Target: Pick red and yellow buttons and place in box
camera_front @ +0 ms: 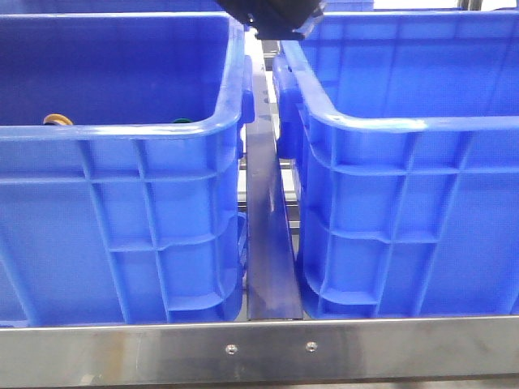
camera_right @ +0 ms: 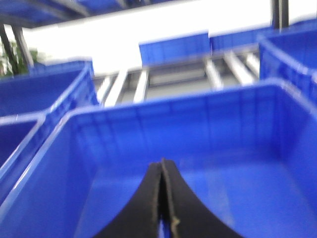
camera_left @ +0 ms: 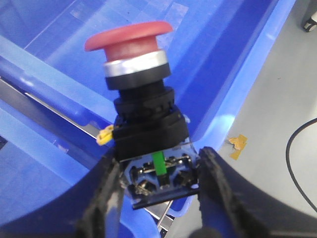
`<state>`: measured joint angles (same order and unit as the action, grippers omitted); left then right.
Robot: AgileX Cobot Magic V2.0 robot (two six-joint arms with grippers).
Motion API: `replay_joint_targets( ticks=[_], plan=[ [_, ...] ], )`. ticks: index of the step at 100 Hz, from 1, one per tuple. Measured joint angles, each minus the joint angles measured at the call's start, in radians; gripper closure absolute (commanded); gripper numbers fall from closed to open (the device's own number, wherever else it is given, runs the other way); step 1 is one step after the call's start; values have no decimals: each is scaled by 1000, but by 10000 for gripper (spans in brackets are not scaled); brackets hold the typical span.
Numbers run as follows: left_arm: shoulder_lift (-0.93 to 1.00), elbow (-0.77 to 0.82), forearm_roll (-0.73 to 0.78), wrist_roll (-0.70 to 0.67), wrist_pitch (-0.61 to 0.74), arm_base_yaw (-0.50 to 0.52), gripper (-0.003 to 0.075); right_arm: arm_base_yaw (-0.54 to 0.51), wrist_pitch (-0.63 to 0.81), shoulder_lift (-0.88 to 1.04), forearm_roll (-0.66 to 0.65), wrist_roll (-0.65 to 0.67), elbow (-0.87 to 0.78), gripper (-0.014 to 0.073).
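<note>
floor (camera_left: 277, 99) – grey, taped | cable (camera_left: 297, 163) – black | rail (camera_front: 259, 350) – steel

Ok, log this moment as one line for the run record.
left gripper: shut on red mushroom-head push button above blue plastic crate | right gripper: shut, empty | yellow button: in left crate, front view
</note>
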<state>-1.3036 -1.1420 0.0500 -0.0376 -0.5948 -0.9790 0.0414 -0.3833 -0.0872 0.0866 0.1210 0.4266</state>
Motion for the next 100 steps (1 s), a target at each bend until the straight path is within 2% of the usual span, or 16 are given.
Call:
replay_joint_targets(
  ticks=[10,22,44,53,70,77,84,100],
  plan=[
    [0,0,0,0,0,0,739,0,-157,-107,54,0,116,690],
    [0,0,0,0,0,0,739,0,-273,-245,150,0,214,690],
    [0,0,0,0,0,0,739,0,-321,-438,280,1,248,674],
    [0,0,0,0,0,0,739,0,-321,-483,296,2,248,576],
    [0,0,0,0,0,0,739,0,-321,-525,337,2,250,258],
    [0,0,0,0,0,0,739,0,-321,-527,355,2,250,153],
    [0,0,0,0,0,0,739,0,-319,-527,378,4,250,99],
    [0,0,0,0,0,0,739,0,-310,-531,490,-55,252,95]
  ],
)
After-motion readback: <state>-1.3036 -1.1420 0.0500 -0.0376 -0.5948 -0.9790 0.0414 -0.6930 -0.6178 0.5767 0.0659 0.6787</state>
